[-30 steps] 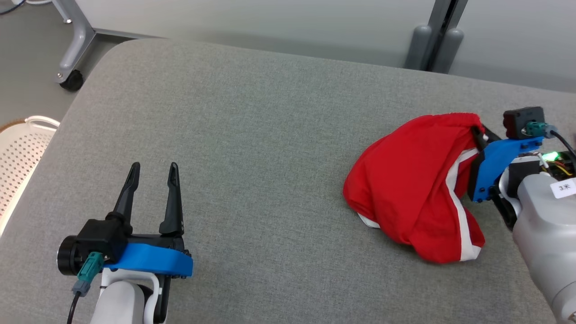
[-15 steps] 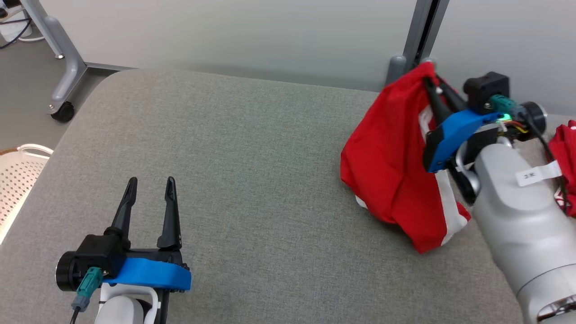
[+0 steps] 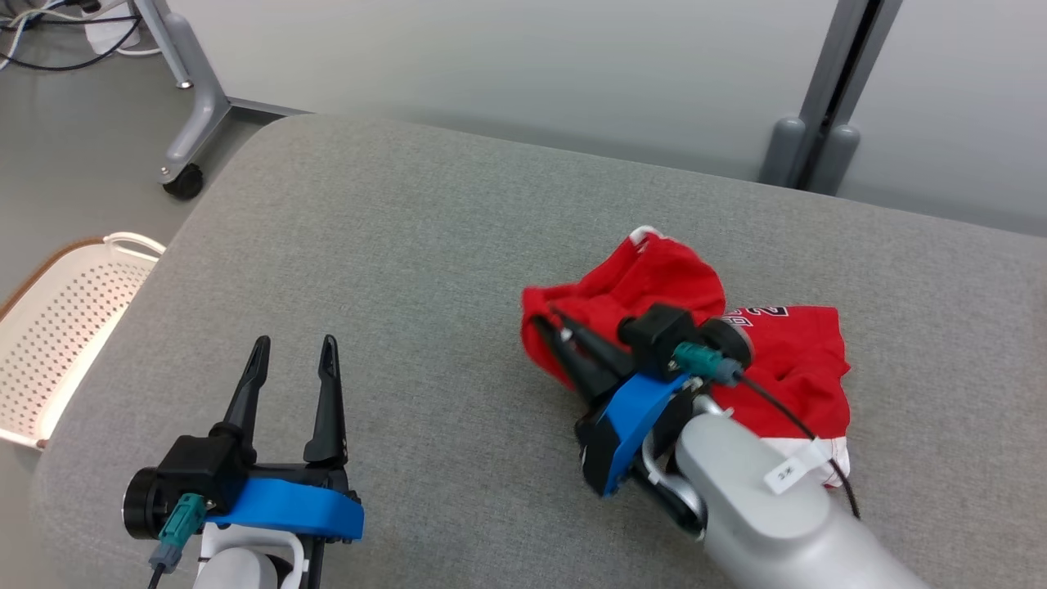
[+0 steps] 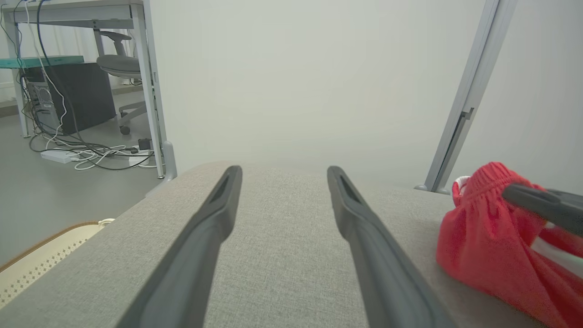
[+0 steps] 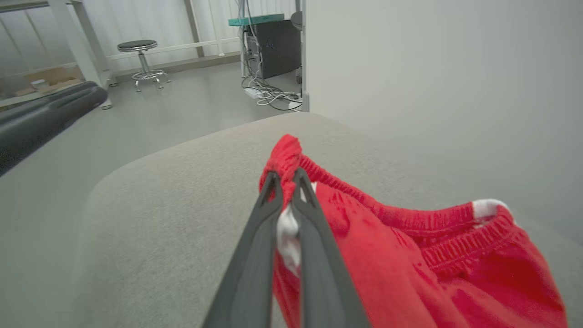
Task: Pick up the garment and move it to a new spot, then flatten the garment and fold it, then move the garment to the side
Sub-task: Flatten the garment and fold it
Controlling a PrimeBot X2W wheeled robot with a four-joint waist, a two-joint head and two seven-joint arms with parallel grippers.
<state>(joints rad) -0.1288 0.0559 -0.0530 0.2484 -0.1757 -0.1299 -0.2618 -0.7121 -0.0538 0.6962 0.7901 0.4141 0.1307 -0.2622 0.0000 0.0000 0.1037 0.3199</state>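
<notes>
The garment is a pair of red shorts with white trim and an elastic waistband, lying crumpled at the middle right of the grey cushioned table. My right gripper is shut on the garment's waistband at its left end; the right wrist view shows red and white cloth pinched between the two fingers. The rest of the garment trails behind to the right. My left gripper stands open at the lower left, nothing between its fingers. The garment lies to its right.
A white perforated basket stands on the floor beside the table's left edge. A wheeled desk leg and a grey post stand beyond the far edge. Bare grey cushion lies between the two grippers.
My right gripper has carried the garment leftward from the table's right side and raised its held end near the middle. The head camera has shifted. The left gripper holds still.
</notes>
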